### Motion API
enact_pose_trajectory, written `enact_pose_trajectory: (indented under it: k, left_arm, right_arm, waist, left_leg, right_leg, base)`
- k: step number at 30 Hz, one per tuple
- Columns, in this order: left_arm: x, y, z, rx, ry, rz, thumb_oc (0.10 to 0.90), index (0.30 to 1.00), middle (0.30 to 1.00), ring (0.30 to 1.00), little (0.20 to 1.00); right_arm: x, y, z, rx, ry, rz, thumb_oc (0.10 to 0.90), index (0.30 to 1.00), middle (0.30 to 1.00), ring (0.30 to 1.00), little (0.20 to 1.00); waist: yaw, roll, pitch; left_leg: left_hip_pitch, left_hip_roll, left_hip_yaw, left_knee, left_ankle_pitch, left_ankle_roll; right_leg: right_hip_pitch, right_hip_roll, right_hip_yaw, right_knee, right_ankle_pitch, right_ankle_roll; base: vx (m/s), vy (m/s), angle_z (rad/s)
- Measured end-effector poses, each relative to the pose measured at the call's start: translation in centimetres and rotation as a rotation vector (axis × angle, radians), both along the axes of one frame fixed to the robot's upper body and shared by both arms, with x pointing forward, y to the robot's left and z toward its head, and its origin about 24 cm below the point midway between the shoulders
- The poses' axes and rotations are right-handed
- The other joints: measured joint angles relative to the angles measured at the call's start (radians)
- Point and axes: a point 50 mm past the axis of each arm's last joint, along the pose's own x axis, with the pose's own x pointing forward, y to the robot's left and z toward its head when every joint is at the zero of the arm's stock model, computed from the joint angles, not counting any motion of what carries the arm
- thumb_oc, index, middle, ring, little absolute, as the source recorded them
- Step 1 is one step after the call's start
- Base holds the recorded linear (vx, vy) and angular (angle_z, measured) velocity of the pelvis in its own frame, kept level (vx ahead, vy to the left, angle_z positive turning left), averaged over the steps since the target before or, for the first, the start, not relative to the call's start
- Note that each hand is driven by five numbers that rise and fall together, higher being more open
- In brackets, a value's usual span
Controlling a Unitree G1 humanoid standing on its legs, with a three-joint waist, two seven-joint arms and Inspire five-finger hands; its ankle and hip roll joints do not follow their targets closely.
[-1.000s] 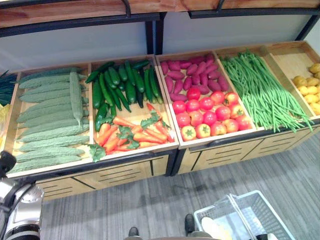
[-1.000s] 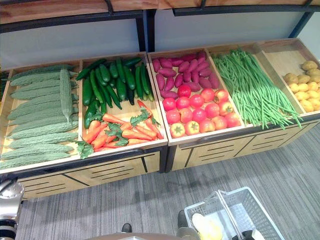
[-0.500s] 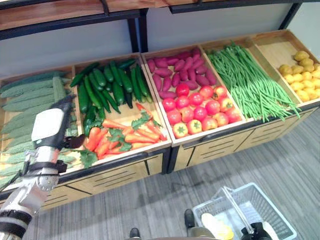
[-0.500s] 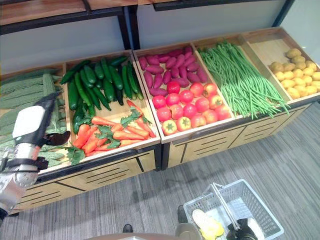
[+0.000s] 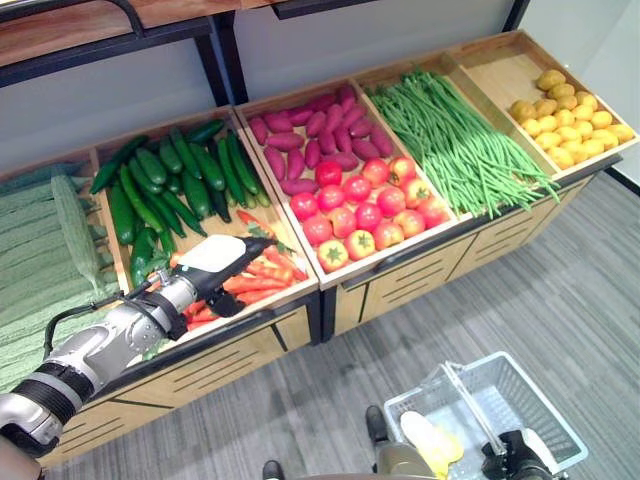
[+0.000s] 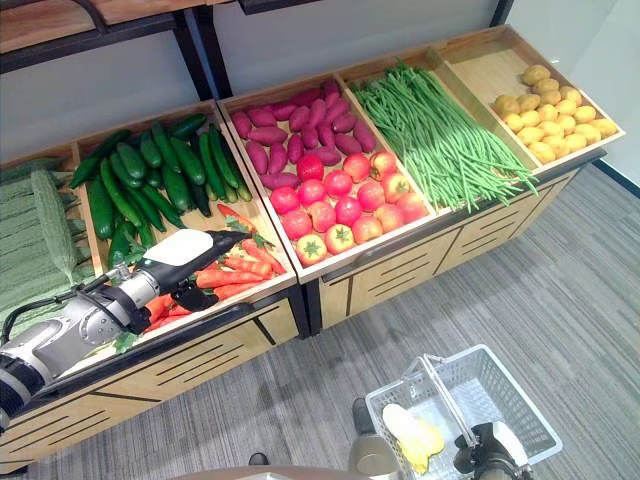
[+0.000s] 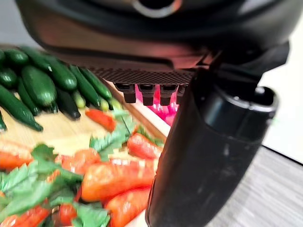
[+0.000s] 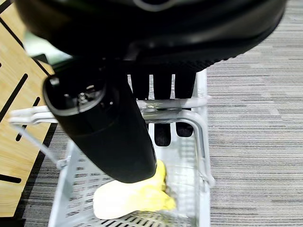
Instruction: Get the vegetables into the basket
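Observation:
Orange carrots (image 5: 262,284) with green tops lie in the front of a wooden crate. My left hand (image 5: 212,262) hovers just over them, open, its fingers straight and pointing toward the tomato crate. The left wrist view shows the carrots (image 7: 113,179) close under the fingers (image 7: 147,93), with nothing held. At the lower right hangs a white wire basket (image 5: 560,430) above the floor. My right hand (image 5: 512,462) is shut on its handle (image 8: 165,105), the fingers (image 8: 163,85) curled over the bar. A pale yellow vegetable (image 8: 137,196) lies in the basket.
The sloped stand holds bitter gourds (image 5: 50,250), cucumbers (image 5: 170,185), purple sweet potatoes (image 5: 310,135), tomatoes (image 5: 365,205), green beans (image 5: 450,140) and potatoes (image 5: 565,115). A wooden shelf (image 5: 100,25) overhangs the back. Grey floor lies in front of the stand.
The camera has swung, shifting the whole picture. My left hand has come down and moved right, from beside the bitter gourds to above the carrots. The right hand keeps hold of the basket.

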Motion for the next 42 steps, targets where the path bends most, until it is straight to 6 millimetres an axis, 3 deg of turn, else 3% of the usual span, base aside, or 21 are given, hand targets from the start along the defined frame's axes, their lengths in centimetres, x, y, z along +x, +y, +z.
enact_pose_trajectory:
  k: [15, 25, 26, 27, 28, 42]
  left_arm:
    - [0.5, 2.6, -0.6, 0.163, 0.002, 0.084, 0.9, 1.0, 1.0, 1.0, 1.0]
    - [1.1, 3.0, -1.0, 0.188, 0.022, 0.114, 0.9, 1.0, 1.0, 1.0, 1.0]
    - [1.3, 2.9, -1.1, 0.193, 0.023, 0.118, 0.641, 0.638, 0.638, 0.638, 0.638]
    - [1.4, 2.9, -1.0, 0.194, 0.021, 0.12, 0.427, 0.338, 0.338, 0.338, 0.338]
    - [1.5, 2.8, -1.0, 0.195, 0.019, 0.118, 0.4, 0.3, 0.3, 0.3, 0.3]
    - [2.6, 2.4, -1.5, 0.29, -0.036, 0.113, 0.4, 0.3, 0.3, 0.3, 0.3]
  right_arm:
    - [0.1, -0.8, 0.4, -0.022, -0.001, 0.001, 0.4, 0.3, 0.3, 0.3, 0.3]
    - [2.0, -0.6, 0.7, -0.015, -0.038, 0.018, 0.4, 0.3, 0.3, 0.3, 0.3]
    - [2.3, -0.6, 0.8, -0.014, -0.047, 0.022, 0.4, 0.3, 0.3, 0.3, 0.3]
    - [2.5, -0.6, 0.9, -0.014, -0.051, 0.023, 0.4, 0.3, 0.3, 0.3, 0.3]
    - [2.5, -0.6, 0.9, -0.015, -0.052, 0.023, 0.4, 0.3, 0.3, 0.3, 0.3]
    - [2.9, -0.6, 0.9, -0.023, -0.043, 0.042, 0.4, 0.3, 0.3, 0.3, 0.3]
  waist:
    - [0.008, 0.012, 0.02]
    - [0.009, 0.011, 0.043]
    - [0.004, 0.01, 0.051]
    - [0.002, 0.01, 0.056]
    - [0.002, 0.01, 0.06]
    - [-0.001, 0.01, 0.066]
  left_leg:
    - [-0.007, 0.0, 0.011, 0.0, 0.0, 0.0]
    - [-0.025, -0.001, 0.011, 0.0, 0.0, 0.0]
    - [-0.025, -0.001, 0.011, 0.0, 0.0, 0.0]
    - [-0.025, -0.001, 0.011, 0.0, 0.0, 0.0]
    - [-0.025, -0.001, 0.011, 0.0, 0.0, 0.0]
    - [-0.009, -0.001, 0.03, 0.0, 0.0, -0.001]
  right_leg:
    - [-0.014, 0.001, 0.009, 0.0, 0.001, 0.004]
    - [-0.032, 0.005, 0.009, 0.0, 0.008, -0.003]
    - [-0.032, 0.006, 0.009, 0.0, 0.009, -0.003]
    - [-0.033, 0.006, 0.01, 0.0, 0.009, -0.003]
    - [-0.033, 0.006, 0.01, 0.0, 0.008, -0.003]
    - [-0.026, 0.014, 0.025, 0.001, 0.013, -0.004]
  base:
    - [0.0, 0.002, -0.02]
    - [0.0, 0.0, 0.0]
    - [0.0, 0.0, 0.0]
    - [0.0, 0.0, 0.0]
    - [0.0, 0.0, 0.0]
    - [0.01, 0.002, -0.03]
